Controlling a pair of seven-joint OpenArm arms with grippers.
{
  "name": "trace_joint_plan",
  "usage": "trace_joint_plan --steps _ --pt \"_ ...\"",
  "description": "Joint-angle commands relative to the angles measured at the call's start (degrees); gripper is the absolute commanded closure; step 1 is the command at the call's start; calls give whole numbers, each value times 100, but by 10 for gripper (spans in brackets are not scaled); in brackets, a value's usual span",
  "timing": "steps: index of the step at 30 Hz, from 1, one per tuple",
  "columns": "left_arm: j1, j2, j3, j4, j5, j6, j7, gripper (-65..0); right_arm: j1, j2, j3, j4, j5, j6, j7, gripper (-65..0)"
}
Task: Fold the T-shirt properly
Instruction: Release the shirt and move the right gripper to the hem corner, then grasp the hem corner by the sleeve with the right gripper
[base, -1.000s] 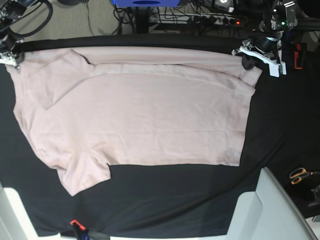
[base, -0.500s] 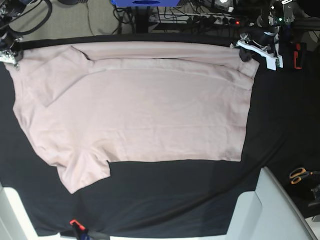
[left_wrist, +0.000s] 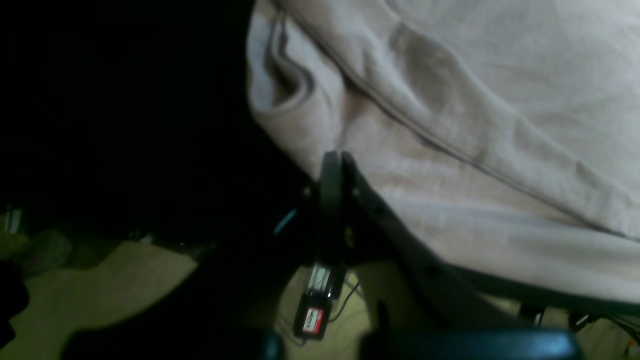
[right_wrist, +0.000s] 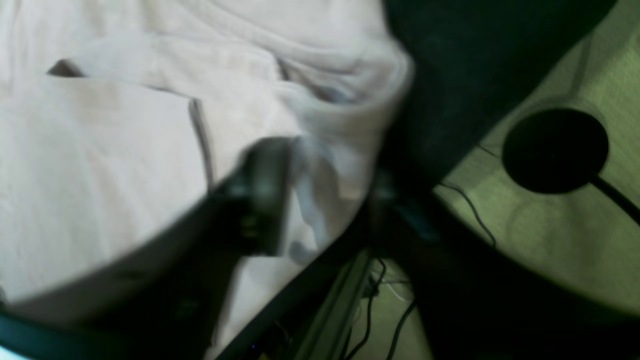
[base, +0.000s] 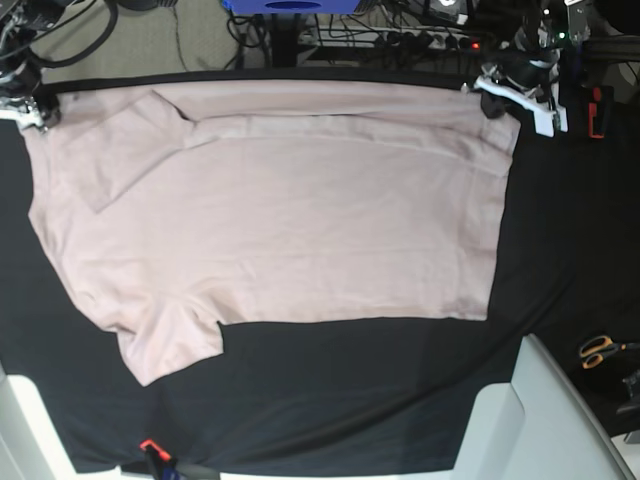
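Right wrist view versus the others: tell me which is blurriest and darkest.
Right wrist view: most smeared, its hand and the T-shirt soft. Left wrist view: sharper cloth, left side nearly black. Base view: evenly lit, sharp.

T-shirt (base: 270, 200) — pale pink, plain | lying flat, spread sideways | far edge folded over

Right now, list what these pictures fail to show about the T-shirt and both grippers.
- Right gripper: motion-blurred in the right wrist view, at the frame edge in the base view; it is open, not pinching the T-shirt.
- Left gripper: its shut tips meet the shirt's hem in the left wrist view; the cloth's edge hides whether fabric sits between them.
- The shirt's far edge: doubled over itself in the base view, hiding the layers beneath.
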Motion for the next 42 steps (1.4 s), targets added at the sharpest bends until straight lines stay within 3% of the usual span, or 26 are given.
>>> trace_joint_plan --steps 1,5,8,10,14,18,20,23,28,34,36,39,42 --pt "64 -82 -65 91 28 60 -103 -102 -38 -1 172 212 65 3 85 -323" --pt "151 -73 -320 38 28 60 -103 -380 -38 -89 576 678 56 -217 85 -332" --pt "125 -73 -601 82 19 60 -103 -497 -46 -63 620 977 56 -340 85 -333" --pt "99 -73 -892 100 11 60 -103 -532 -46 -45 620 1162 56 -366 85 -333" --pt "-104 -73 -1683 91 19 60 -94 -546 15 157 585 1416 48 -375 94 -333" --pt "-402 -223 -2492 91 28 60 -94 -548 463 799 268 1082 48 -322 102 -335" --pt "-587 -434 -2623 91 107 60 -86 -546 762 1335 -277 555 48 -313 173 -335" --pt "-868 -689 -2615 100 433 42 -24 -543 1202 2074 -1384 -526 48 -313 753 -335" --pt "-1273 -759 -2623 452 872 34 881 -541 2063 2900 -3292 -2320 48 -313 2089 -335" --pt "-1264 -750 -2615 742 872 -10 1207 -540 3426 3129 -5130 -4711 48 -313 3258 -335" --pt "-1264 -750 -2615 750 872 -230 1207 -540 3760 3120 -5569 -5318 48 -313 3487 -335" --pt "-1264 -750 -2623 733 916 -643 1216 -540 4059 3076 -6149 -5836 48 -313 3716 -335" --pt "-1264 -741 -2623 706 925 -652 1216 -540 4173 2953 -6483 -5951 56 -313 3909 -336"
